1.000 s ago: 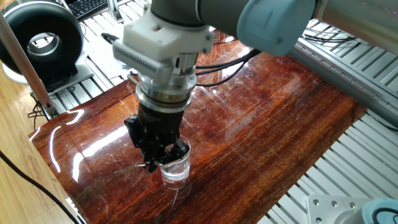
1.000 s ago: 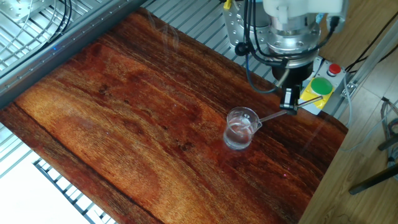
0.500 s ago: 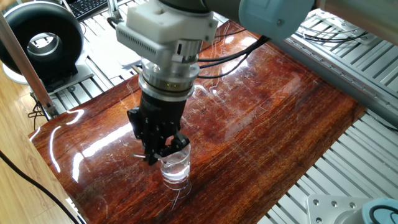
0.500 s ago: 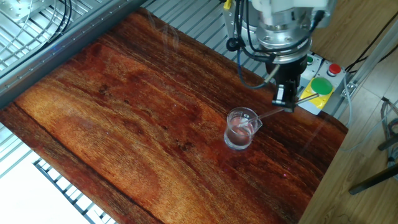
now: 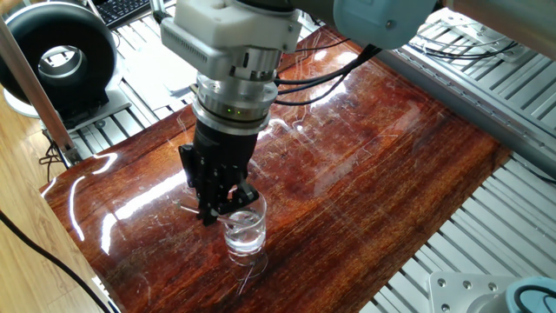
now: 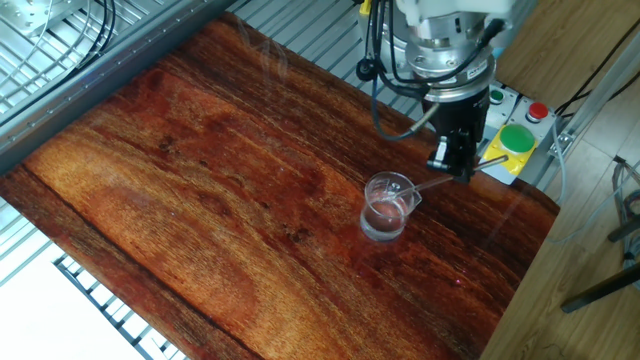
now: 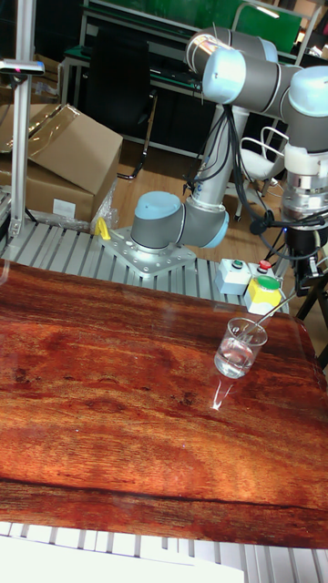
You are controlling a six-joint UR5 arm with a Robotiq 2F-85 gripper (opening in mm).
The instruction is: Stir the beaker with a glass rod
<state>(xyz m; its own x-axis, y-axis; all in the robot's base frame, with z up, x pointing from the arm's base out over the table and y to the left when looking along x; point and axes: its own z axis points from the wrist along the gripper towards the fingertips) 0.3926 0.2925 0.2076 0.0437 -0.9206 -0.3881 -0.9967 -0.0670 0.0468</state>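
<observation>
the glass rod (image 6: 432, 184) is pinched in the closed claw (image 6: 452, 165), slanting into the beaker (image 6: 387, 206) near the glossy wooden table's (image 6: 200, 170) edge.

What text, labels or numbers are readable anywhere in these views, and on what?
None can be read in any of the three views.
Beaker: no graduations or print visible on the glass.
Button box by the arm's base: green, red and yellow-ringed buttons, no legible lettering.
Cardboard box: a pale label, too small to read.
Black round device: a white emblem at its centre, not readable as text.
</observation>
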